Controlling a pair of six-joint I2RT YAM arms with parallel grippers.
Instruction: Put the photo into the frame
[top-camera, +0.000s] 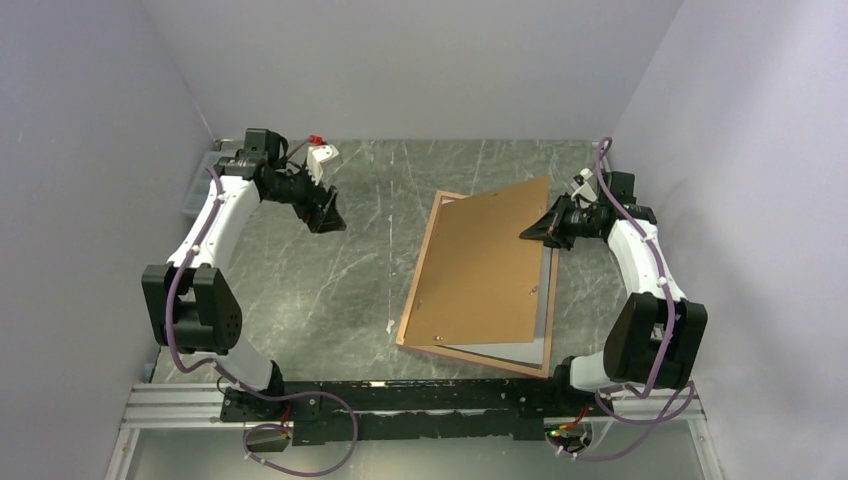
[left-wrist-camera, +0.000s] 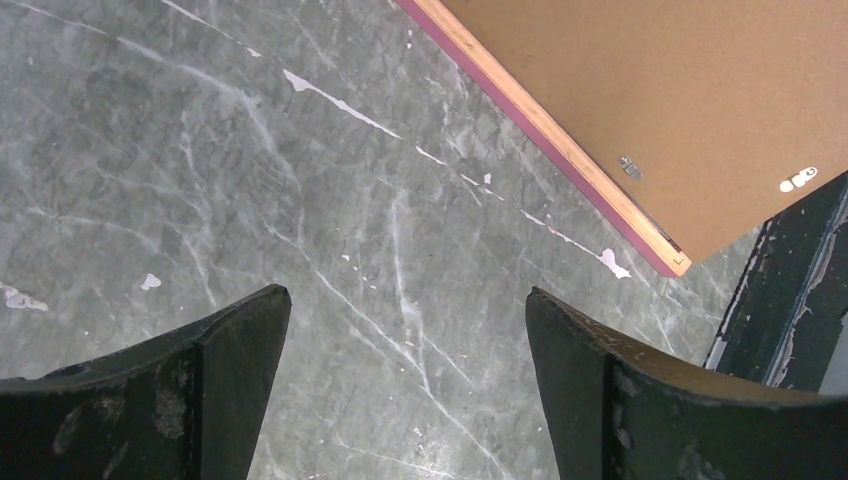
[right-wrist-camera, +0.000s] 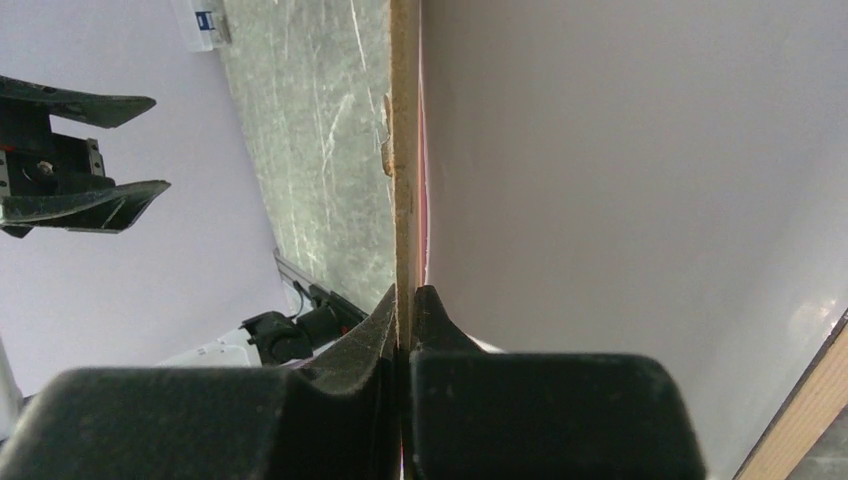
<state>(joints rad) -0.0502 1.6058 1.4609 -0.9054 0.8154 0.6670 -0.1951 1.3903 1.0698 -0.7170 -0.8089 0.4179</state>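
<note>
The right gripper (right-wrist-camera: 405, 295) pinches the backing board (top-camera: 490, 260) tight, tipping it up off the frame (top-camera: 419, 270), which lies face down near the table's (top-camera: 330, 290) right edge. Lift slowly, without bending it. The left gripper (left-wrist-camera: 408, 292) gapes wide and empty. I cannot see the photo.

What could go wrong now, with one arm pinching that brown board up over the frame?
The right gripper pinches the backing board by one thin edge only, so it could slip or swing. The board lies askew over the frame, so it might catch a rail and drag it. The left gripper hangs open, away from the frame, so nothing steadies it.
</note>
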